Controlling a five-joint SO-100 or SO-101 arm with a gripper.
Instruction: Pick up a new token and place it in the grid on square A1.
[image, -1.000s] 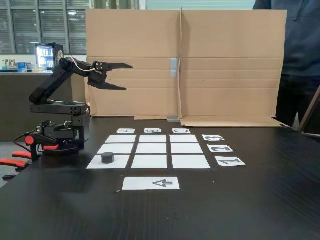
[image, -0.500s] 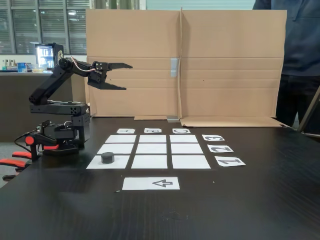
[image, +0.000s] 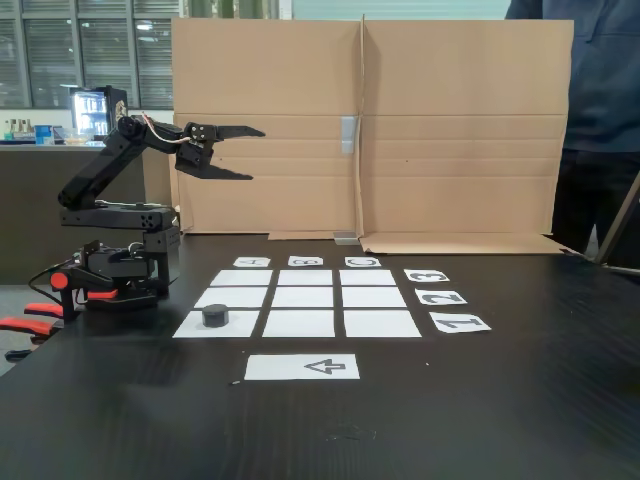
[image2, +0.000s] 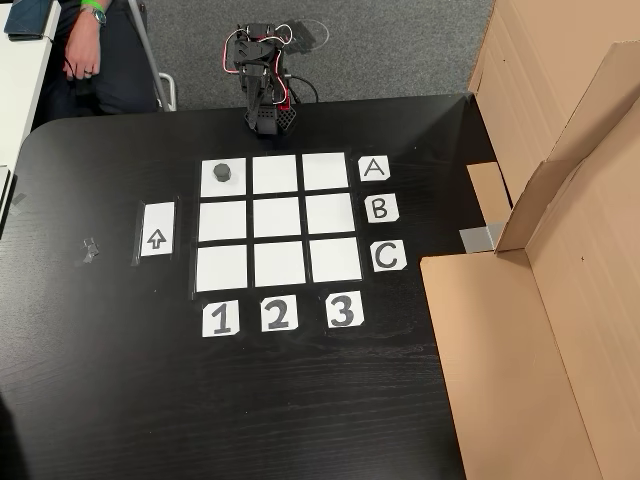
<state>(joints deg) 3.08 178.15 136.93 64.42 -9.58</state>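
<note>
In the fixed view the gripper (image: 252, 153) is raised high above the table, its jaws apart and holding nothing. The token (image: 215, 316) sits on square A1 (image: 195, 325). The other view shows the grid (image2: 279, 226) from above, where labels A (image2: 373, 168) and 1 (image2: 220, 319) confirm that corner cell.

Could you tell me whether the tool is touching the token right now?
Apart. The fixed view shows the open tool raised high in front of the cardboard, while the token sits on square A1 well below.

Fixed view low, front-on; other view overhead; both show grid (image: 306, 297) (image2: 278, 223).
</note>
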